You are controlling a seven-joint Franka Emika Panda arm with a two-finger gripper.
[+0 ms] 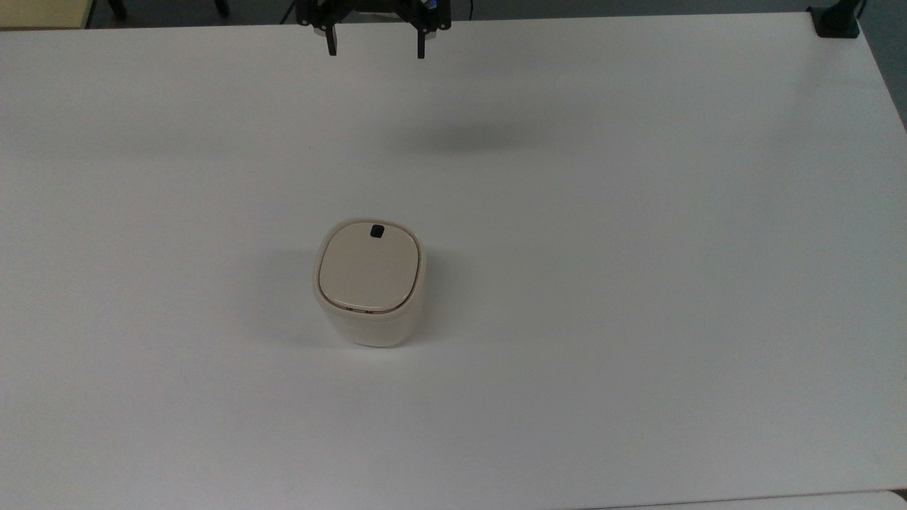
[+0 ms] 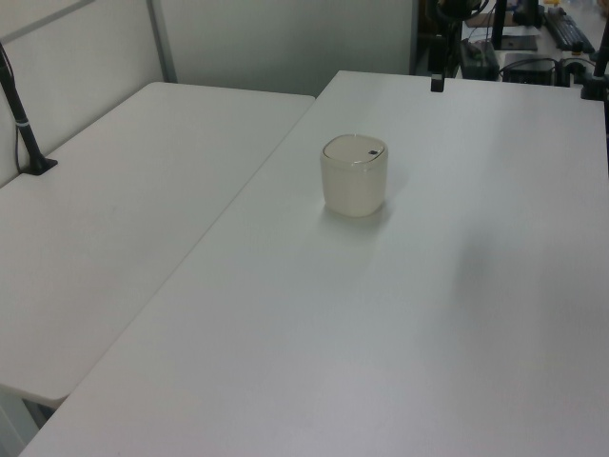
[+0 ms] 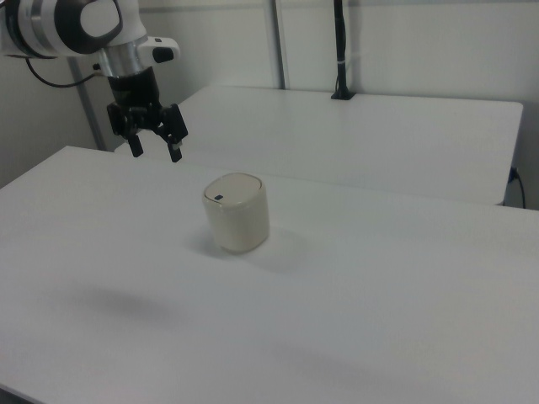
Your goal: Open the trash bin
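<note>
Bare white table [image 1: 638, 319] fills the foreground. At the top view's upper edge my gripper [image 1: 375, 51] hangs high with fingers spread wide, holding nothing. Outward from them, the trash bin [image 1: 370, 283] stands upright at the frame's centre, lid [image 1: 368, 269] closed. It looks light, smooth plastic, likely to slide. Contact point: the black button [image 1: 377, 230]; press straight down, gently.
</note>
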